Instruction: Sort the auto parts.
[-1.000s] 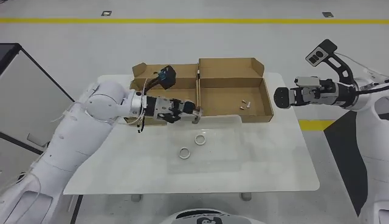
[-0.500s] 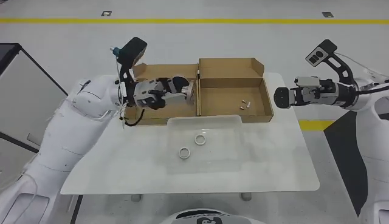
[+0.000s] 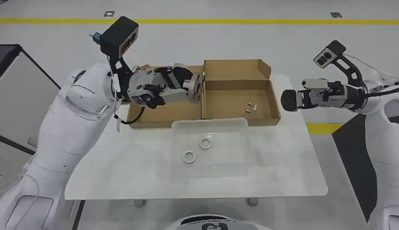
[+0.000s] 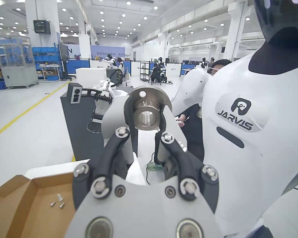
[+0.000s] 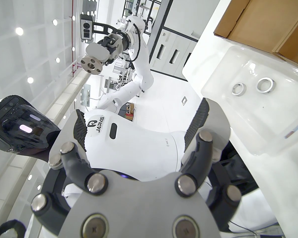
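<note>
My left gripper (image 3: 190,88) is shut on a flanged metal bushing (image 3: 197,88), held in the air over the left cardboard box (image 3: 168,115). In the left wrist view the bushing (image 4: 145,115) sits between the fingers, bore towards the camera, with the gripper (image 4: 144,126) clamped on its narrow sleeve. Two metal rings (image 3: 205,143) (image 3: 189,158) lie in the clear tray (image 3: 212,121). Small white screws (image 3: 251,107) lie in the right cardboard box (image 3: 227,102). My right gripper (image 3: 288,100) hangs open beyond the table's right edge, its jaws (image 5: 139,125) holding nothing.
The two boxes stand side by side at the table's far edge, flaps raised. The clear tray sits just in front of them. The right wrist view shows the rings (image 5: 239,89) (image 5: 264,84) in the tray and the left gripper's bushing (image 5: 91,65) farther off.
The left arm has lifted the bushing from near the tray's far edge, up and back over the left box, turning its wrist. The right arm has kept still.
</note>
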